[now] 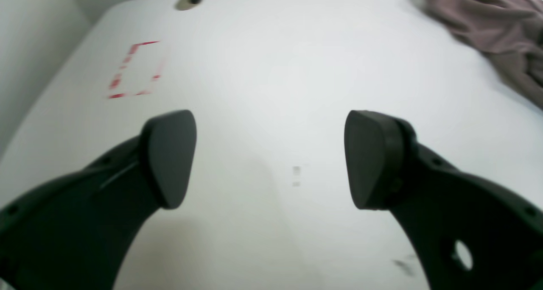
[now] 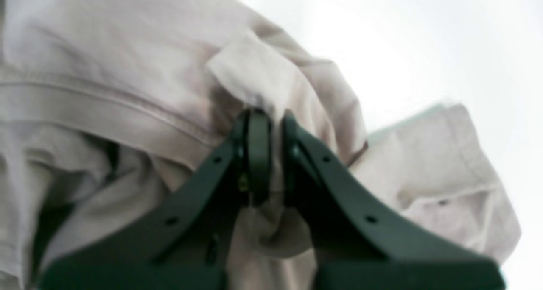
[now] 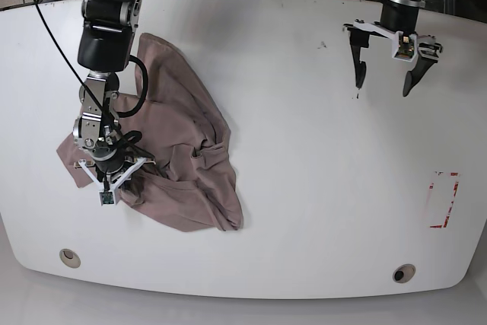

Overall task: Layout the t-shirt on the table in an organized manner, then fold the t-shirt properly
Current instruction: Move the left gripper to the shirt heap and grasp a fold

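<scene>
1. right claw (image 2: 266,124) is clenched on a fold of the t-shirt (image 3: 179,150), which lies crumpled at your table's (image 3: 304,150) side.
2. left claw (image 1: 270,158) is released, well apart from the cloth.
3. layout step is in hand; next, you likely draw that fold outward to spread it.

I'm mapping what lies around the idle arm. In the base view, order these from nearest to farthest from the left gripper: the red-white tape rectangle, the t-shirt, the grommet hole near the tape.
From the left gripper:
1. Tape rectangle, toward the table's near right edge.
2. Grommet hole, beyond the tape, at the near edge.
3. T-shirt, far across on the view's left.
</scene>
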{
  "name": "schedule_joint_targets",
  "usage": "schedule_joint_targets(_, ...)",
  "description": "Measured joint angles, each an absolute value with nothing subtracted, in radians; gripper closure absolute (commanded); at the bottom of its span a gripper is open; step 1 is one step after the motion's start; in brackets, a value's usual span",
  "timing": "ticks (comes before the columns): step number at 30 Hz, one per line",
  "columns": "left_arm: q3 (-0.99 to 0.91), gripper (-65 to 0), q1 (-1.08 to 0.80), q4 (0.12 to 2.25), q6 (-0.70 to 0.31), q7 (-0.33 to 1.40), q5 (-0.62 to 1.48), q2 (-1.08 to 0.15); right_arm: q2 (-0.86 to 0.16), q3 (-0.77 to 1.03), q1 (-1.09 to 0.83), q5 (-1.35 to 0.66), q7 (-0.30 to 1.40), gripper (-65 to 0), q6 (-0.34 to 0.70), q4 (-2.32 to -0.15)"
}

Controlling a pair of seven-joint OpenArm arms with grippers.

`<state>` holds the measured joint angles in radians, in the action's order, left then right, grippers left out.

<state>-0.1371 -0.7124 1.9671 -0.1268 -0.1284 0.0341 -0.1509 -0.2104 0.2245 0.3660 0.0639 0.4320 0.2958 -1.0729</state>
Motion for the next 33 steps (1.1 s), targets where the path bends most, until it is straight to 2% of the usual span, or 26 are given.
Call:
schedule_joint_targets(3,-0.056,-51.5,-0.707,1.967,-0.123,-0.117,0.034,-0.175,-0.216,0.224,0.358,0.063,0.479,0.0,0.297,-1.126)
schedule_joint_targets(7,0.061,-51.5,-0.654,1.965,-0.124,0.022,0.033,-0.193,-0.235,0.226,0.322,0.053,0.525,0.0,0.295,-1.255)
schedule_joint_targets(17,0.284,-51.7,-0.374,1.950,-0.120,0.340,0.038,-0.164,-0.235,0.224,0.253,0.056,0.615,0.0,0.296,-1.525)
schedule_joint_targets(22,0.371,-51.7,-0.264,1.914,-0.123,0.468,0.038,-0.103,-0.230,0.222,0.237,0.055,0.657,0.0,0.298,-1.617)
schedule_joint_targets(33,0.386,-51.7,-0.106,1.682,-0.119,0.561,0.040,0.036,-0.230,0.223,0.218,0.056,0.691,0.0,0.297,-1.721)
